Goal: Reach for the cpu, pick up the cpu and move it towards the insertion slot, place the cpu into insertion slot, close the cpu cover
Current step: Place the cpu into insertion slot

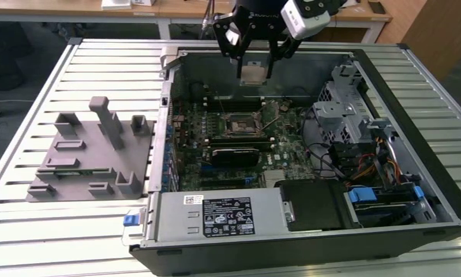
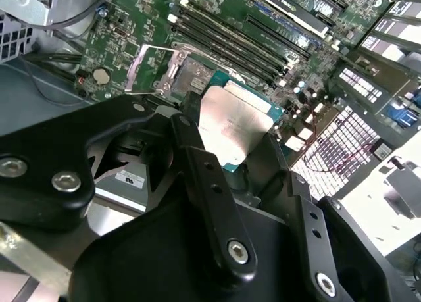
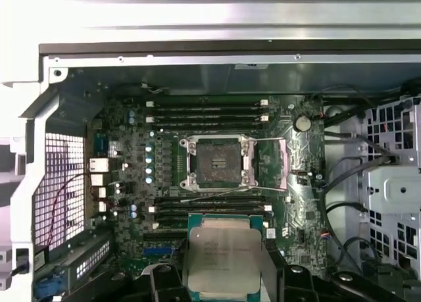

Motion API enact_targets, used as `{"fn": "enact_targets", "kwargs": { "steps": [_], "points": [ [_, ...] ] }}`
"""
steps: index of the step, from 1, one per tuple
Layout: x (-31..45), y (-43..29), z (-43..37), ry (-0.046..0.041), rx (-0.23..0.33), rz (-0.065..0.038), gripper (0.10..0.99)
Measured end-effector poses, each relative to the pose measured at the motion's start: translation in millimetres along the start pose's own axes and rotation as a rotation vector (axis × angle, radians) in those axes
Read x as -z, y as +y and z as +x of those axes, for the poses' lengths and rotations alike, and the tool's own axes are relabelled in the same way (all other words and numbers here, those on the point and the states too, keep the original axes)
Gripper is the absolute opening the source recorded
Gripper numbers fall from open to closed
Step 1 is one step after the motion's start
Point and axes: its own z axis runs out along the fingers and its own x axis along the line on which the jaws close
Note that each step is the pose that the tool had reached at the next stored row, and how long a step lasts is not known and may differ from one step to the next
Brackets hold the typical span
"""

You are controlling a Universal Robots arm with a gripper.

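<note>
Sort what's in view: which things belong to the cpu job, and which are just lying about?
Job in hand: gripper, shut on the cpu; insertion slot, empty; cpu cover, open.
Lying about: grey fixture blocks; memory slots; power supply; drive cage.

You have the cpu (image 1: 255, 76), a flat square chip with a silvery-white top and a greenish rim, gripped at two opposite edges in the gripper (image 1: 255, 73) and held in the air, apart from the socket. Your insertion slot (image 3: 216, 160) is a square black socket with a metal rim, uncovered, with no chip in it. The cpu cover (image 3: 272, 162), a thin metal frame with a cut-out centre, is swung open and sits just beside the slot.
</note>
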Motion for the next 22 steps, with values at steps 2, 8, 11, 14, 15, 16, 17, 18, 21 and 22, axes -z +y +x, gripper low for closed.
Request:
{"fn": "enact_targets", "kwargs": {
  "steps": [2,8,11,14,15,16,17,18,21,22],
  "points": [
    [-0.1,0.3,-0.1,-0.0011,-0.027,0.000,0.529],
    [-0.5,0.8,0.0,-0.0050,-0.112,0.000,0.529],
    [-0.9,0.8,0.0,-0.0070,-0.161,0.000,0.529],
    [-1.4,0.9,0.0,-0.0091,-0.214,0.001,0.529],
    [-1.6,0.9,0.0,-0.0097,-0.232,0.001,0.529],
    [-1.7,0.9,0.0,-0.0104,-0.250,0.001,0.529],
    [-2.0,0.9,0.0,-0.0111,-0.268,0.001,0.529],
    [-2.3,0.8,0.0,-0.0120,-0.287,0.001,0.529],
    [-3.0,0.8,0.0,-0.0140,-0.341,0.001,0.529],
    [-3.3,0.8,0.0,-0.0147,-0.359,0.001,0.529]
  ]
}}
